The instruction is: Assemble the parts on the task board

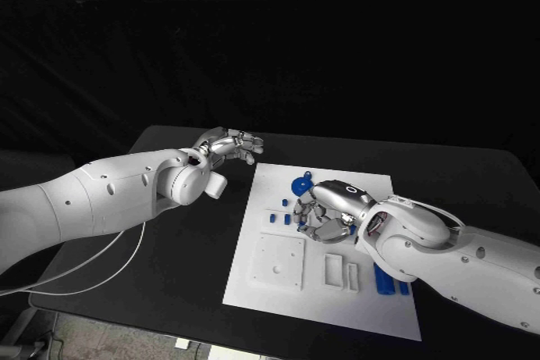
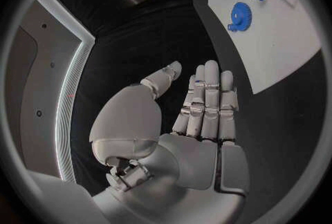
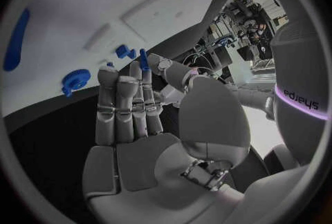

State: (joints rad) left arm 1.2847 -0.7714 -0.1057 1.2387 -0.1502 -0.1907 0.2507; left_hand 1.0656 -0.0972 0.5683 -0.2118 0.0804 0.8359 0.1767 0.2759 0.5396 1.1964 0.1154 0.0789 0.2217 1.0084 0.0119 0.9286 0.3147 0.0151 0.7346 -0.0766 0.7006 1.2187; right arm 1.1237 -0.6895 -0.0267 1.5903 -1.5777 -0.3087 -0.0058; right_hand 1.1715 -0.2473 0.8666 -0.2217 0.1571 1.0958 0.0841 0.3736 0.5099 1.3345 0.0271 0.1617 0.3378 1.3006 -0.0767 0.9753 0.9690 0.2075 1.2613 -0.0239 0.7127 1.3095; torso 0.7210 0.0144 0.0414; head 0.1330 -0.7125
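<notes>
Dim, dark surround (wrist views bend edges).

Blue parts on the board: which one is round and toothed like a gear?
The blue gear near the task board's far edge, beyond the right hand. The other blue parts are small pegs or long bars.

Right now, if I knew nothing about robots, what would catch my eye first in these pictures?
Probably the white board bright against the black table, dotted with small blue parts such as a gear near its far edge. Next, the right hand hovering over the board's middle, a slim blue part at its fingertips. The left hand hangs open over the table beside the board, holding nothing.
</notes>
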